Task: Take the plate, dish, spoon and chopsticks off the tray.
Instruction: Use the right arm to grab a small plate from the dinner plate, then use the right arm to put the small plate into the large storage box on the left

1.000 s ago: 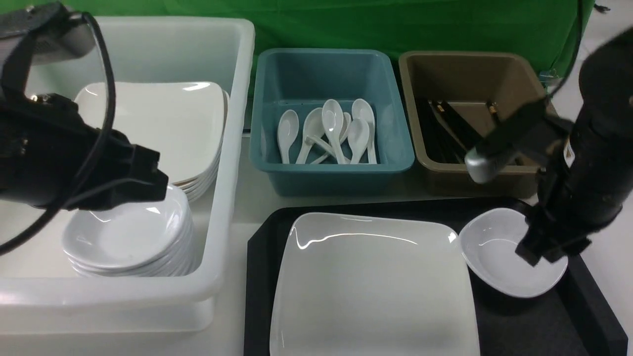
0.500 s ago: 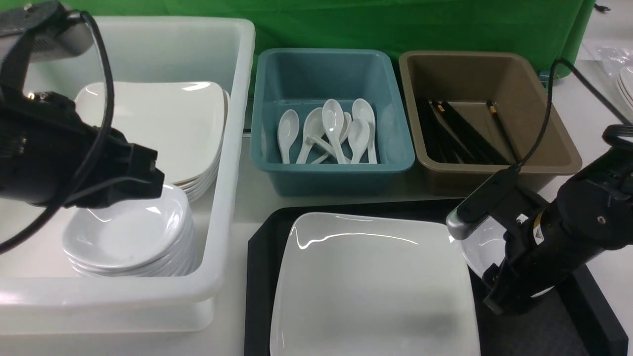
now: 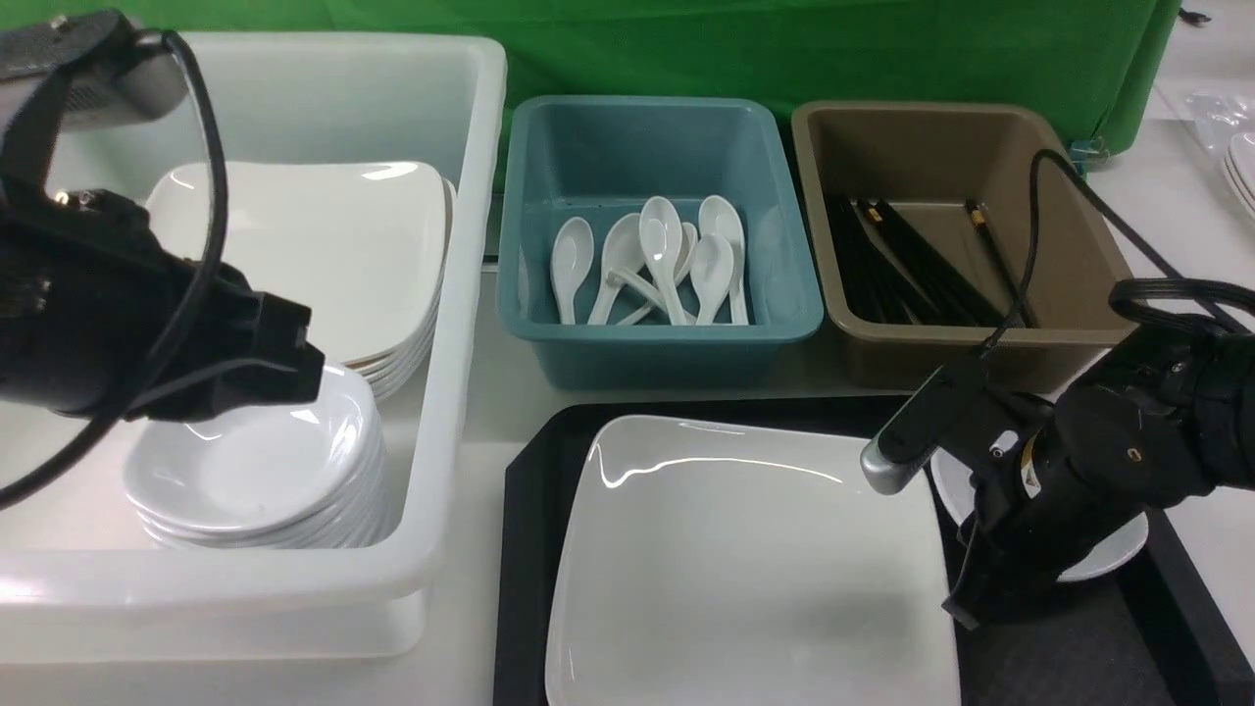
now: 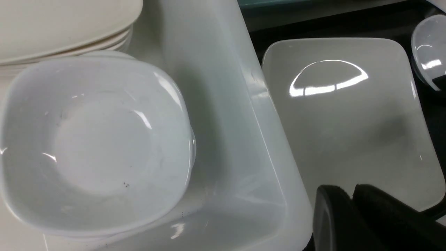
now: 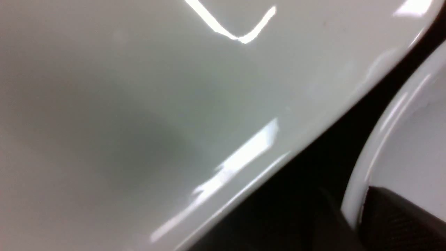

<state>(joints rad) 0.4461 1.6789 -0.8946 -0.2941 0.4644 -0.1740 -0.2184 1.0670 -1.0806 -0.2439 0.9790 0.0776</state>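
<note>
Black plastic tray, nearest the camera; all places below are reckoned from it.

- Plate: large, white, square. Lies flat across the tray's left and middle, not yet lifted.
- Dish: small, white. Sits on the tray's right end, just beside the plate, with a dark strip of tray between them.
- Right hand: low over the tray's right end. Set narrow on the dish's rim on the plate's side, one finger inside the bowl, seemingly pinching it.
- Left hand: left of the tray, above a stack of dishes in the white tub. Fingers together, holding nothing.
- Spoons in the teal tub, chopsticks in the brown tub: both beyond the tray's far edge, none seen on the tray.

Step in hand, by judgement: taking the dish. The next move calls for a firm pinch, a lift clear of the plate's edge, and carriage leftward off the tray to the stack. The plate would follow.
</note>
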